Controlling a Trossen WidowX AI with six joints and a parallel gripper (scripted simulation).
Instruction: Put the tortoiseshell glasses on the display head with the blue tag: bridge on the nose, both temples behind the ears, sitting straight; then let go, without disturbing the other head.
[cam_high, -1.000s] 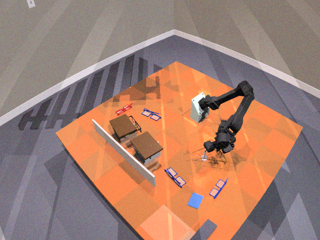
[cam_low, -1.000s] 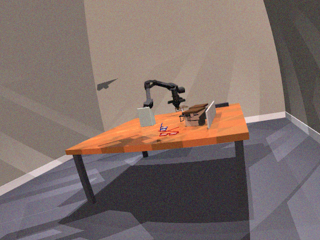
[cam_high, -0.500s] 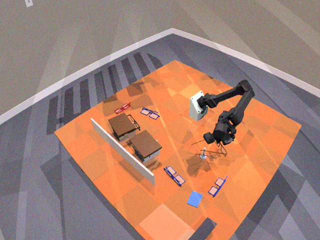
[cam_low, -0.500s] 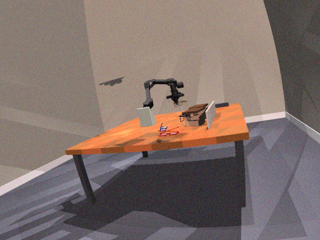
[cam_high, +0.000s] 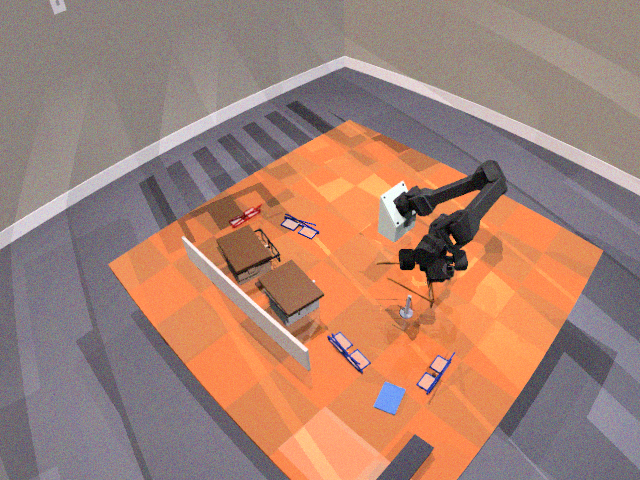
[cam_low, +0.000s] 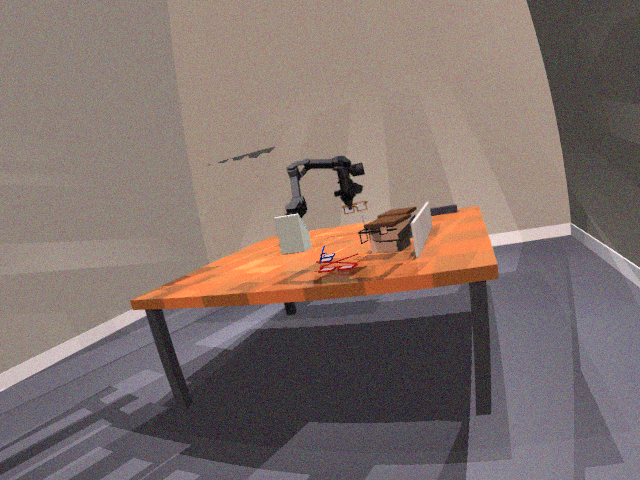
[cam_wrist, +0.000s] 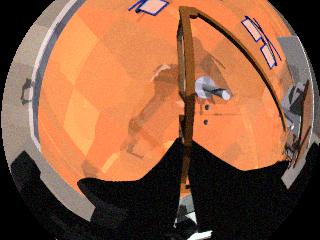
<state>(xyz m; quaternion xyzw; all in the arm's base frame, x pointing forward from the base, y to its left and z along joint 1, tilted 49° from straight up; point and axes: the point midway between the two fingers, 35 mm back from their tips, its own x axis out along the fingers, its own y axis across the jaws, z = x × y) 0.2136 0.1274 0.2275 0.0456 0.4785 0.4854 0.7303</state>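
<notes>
My gripper (cam_high: 432, 280) (cam_low: 351, 207) (cam_wrist: 185, 142) is shut on the tortoiseshell glasses (cam_low: 355, 208) (cam_wrist: 188, 107), gripping the front frame. They hang above the table near the small metal post. One temple stretches to the right in the wrist view. Two display heads with flat brown tops stand side by side: one (cam_high: 292, 289) nearer the post, the other (cam_high: 245, 250) farther off with black glasses (cam_high: 277, 253) (cam_low: 363, 236) at its front. The held glasses are apart from both heads. I cannot make out the blue tag on either head.
A metal post (cam_high: 406, 313) (cam_wrist: 204, 87) stands below the gripper. A white panel (cam_high: 248, 304) (cam_low: 422, 229) stands behind the heads. Blue glasses (cam_high: 299, 226), more blue pairs, red glasses (cam_high: 245, 216) (cam_low: 337, 267), a blue square (cam_high: 389, 398) and a dark block (cam_high: 408, 457) lie around.
</notes>
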